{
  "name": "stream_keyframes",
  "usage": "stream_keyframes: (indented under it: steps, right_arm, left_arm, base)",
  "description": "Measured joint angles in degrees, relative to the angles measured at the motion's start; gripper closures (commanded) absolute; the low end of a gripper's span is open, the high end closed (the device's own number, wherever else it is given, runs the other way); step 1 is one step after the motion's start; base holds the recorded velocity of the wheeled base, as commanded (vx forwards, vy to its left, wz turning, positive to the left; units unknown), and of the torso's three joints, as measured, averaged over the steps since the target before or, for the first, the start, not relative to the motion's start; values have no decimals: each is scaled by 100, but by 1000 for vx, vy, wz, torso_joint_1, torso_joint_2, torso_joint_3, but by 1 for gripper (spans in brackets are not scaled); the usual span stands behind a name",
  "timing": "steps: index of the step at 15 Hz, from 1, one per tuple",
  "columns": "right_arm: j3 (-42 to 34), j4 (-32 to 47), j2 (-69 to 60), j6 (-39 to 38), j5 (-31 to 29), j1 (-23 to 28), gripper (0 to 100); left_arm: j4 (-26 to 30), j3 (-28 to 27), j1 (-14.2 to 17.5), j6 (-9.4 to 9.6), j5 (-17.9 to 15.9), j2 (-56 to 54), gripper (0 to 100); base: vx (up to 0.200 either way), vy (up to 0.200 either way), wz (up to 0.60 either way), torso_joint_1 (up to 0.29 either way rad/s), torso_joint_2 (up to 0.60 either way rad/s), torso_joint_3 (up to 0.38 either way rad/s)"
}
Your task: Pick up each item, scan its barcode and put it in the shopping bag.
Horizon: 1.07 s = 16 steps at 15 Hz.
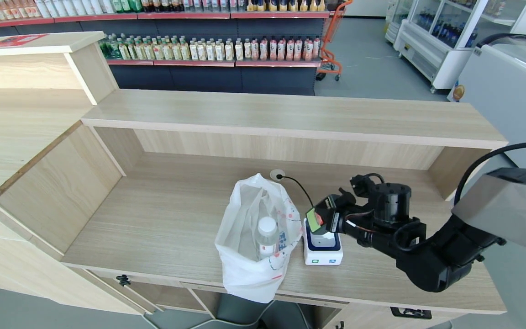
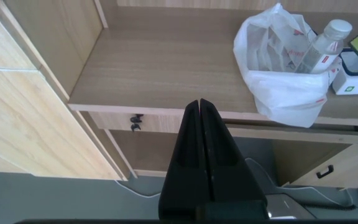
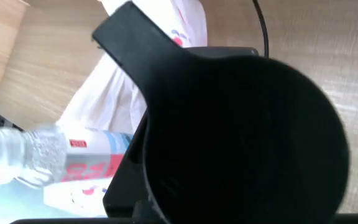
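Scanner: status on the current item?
Right tool shut on green packet, just above scanner. Left tool shut, empty, in front of counter. Bottle in bag. Nothing in the way.

Head camera overlooks the counter (image 1: 176, 219); left wrist looks from near left, right wrist close above; all share the shopping bag (image 1: 244, 269).

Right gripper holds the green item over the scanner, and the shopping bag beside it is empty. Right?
Not empty: the head view shows a white-capped bottle standing in the shopping bag. The right gripper does hold the green item over the scanner beside it.
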<state>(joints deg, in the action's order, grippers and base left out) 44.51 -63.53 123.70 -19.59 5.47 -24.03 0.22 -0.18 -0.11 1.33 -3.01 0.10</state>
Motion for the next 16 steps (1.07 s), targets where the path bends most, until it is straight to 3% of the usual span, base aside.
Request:
stream_keyframes:
  steps: [3, 5, 9, 16]
  right_arm:
    - [-11, 542, -485, 40, 5, 22, 100]
    - [193, 835, -719, 508, -17, 38, 100]
    - [596, 877, -601, 1190, -404, 52, 100]
    - [1211, 881, 168, 1284, -494, -205, 100]
  left_arm:
    - [2, 0, -11, 0, 9, 0, 100]
    - [0, 0, -5, -10, 6, 0, 100]
    - [5, 0, -11, -11, 11, 0, 100]
    - [5, 0, -7, -10, 9, 0, 100]
  base:
    - [0, 0, 0, 0, 0, 0]
    - [0, 0, 0, 0, 0, 0]
    - [0, 0, 0, 0, 0, 0]
    - [0, 0, 0, 0, 0, 0]
